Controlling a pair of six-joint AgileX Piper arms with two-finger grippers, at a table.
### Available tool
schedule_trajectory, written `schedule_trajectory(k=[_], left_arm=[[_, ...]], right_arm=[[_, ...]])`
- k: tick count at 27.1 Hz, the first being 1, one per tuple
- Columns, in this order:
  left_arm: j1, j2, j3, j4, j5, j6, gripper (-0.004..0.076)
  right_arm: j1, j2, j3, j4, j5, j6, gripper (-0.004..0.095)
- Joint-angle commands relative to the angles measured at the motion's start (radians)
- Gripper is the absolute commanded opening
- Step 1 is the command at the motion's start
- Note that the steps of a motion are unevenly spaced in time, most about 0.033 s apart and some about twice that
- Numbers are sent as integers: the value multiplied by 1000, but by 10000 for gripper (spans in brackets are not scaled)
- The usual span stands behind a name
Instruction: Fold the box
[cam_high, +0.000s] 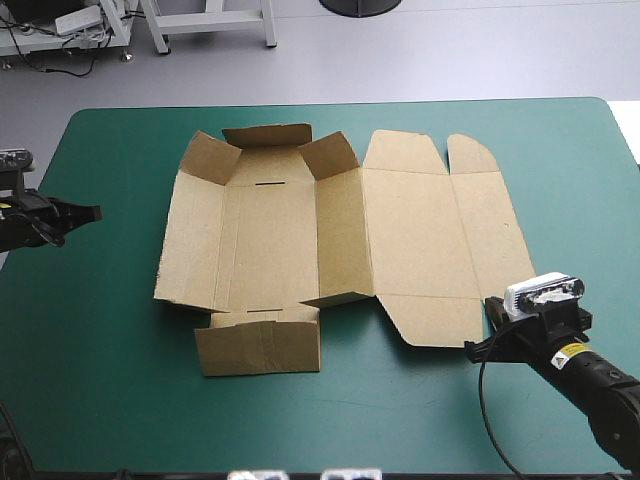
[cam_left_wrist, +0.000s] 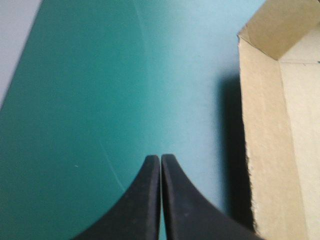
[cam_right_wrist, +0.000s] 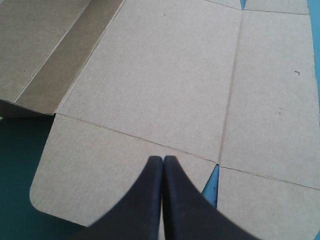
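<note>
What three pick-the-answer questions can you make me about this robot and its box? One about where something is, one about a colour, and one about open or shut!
1. Where is the right gripper?
A) over a near flap of the box
B) beyond the table's far edge
C) over the box's far left corner

2. What colour is the table's cover?
A) red
B) teal-green
C) yellow

3. How are the left gripper's fingers?
A) wide apart
B) shut, holding nothing
C) shut on the box

Answers:
1 A: its wrist view shows a brown flap right under its tips.
2 B: the high view shows that colour all around the box.
3 B: they meet in a point over bare cover, beside the box.
</note>
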Motion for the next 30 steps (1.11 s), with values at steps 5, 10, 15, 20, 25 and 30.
schedule_trajectory(k=[5,10,15,20,25,30], left_arm=[[55,106,-35,-253,194,149,-6],[55,199,-35,-268,327,158,-5],[55,262,-35,-338,368,158,-6],[51,264,-35,-356,366,232,7],[20,267,-35,-351,376,232,151],[-68,300,-35,-326,437,232,367]], right_arm=[[-5,-1,-25,12,-58,-5,-6],[-5,-1,-25,12,-62,-5,-6],[-5,-1,-25,12,-62,-5,-6],[-5,-1,-25,12,-68,-5,-6],[-5,-1,-25,12,-70,-5,-6],[-5,1,-25,12,-70,-5,-6]])
